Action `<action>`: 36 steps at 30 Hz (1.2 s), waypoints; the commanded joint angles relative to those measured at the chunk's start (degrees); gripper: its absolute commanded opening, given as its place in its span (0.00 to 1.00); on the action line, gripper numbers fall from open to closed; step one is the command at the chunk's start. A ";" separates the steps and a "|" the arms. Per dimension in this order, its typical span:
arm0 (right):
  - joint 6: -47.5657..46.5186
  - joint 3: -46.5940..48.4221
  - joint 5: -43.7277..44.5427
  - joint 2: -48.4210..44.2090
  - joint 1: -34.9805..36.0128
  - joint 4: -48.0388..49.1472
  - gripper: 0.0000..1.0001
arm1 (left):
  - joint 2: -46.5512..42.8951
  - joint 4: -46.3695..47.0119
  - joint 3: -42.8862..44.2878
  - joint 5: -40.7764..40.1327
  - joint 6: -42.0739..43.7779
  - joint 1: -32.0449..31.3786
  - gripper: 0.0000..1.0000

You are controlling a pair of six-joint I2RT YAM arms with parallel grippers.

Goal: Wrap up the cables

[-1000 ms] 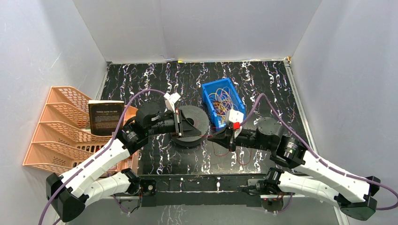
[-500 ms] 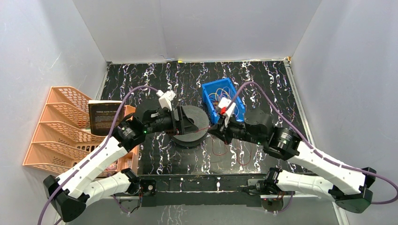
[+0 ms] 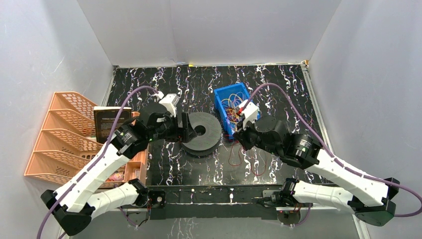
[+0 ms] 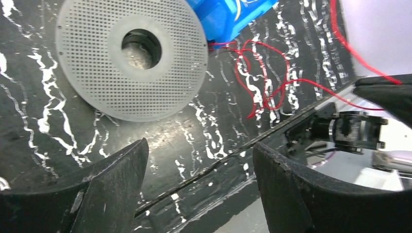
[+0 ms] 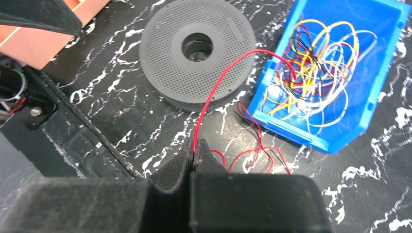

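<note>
Right claw [image 5: 194, 148] pinches red strand [image 5: 204, 109], seemingly from the bin [image 5: 301, 137].

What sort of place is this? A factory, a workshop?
Probably a lab's robot test booth: white walls box in a table, two arms are bolted to its edge, and props sit out, a bin of cables and a spool.

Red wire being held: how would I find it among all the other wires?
Start at the blue bin beside the grey perforated disc. One red cable leaves the bin, loops over the table beside the disc and rises to where it is pinched in the right end effector. Only it is gripped; the other cables lie loose in the bin.
</note>
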 commanded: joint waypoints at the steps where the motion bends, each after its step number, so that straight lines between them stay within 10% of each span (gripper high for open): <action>1: 5.43 2.52 8.48 -1.86 0.01 -2.62 0.00 | 2.95 -6.45 2.86 -3.10 6.35 -0.50 0.77; 10: 11.80 0.27 15.40 0.38 -3.66 -6.99 0.00 | 7.63 -7.69 0.11 -13.48 8.22 -8.52 0.83; 18: 9.48 -3.23 -6.77 2.29 -26.32 -2.65 0.00 | 17.42 -7.07 0.72 -24.92 11.92 -18.15 0.87; 36: 11.03 -13.89 -25.97 0.44 -42.59 5.20 0.00 | 44.58 -0.32 7.65 -52.87 25.12 -31.24 0.98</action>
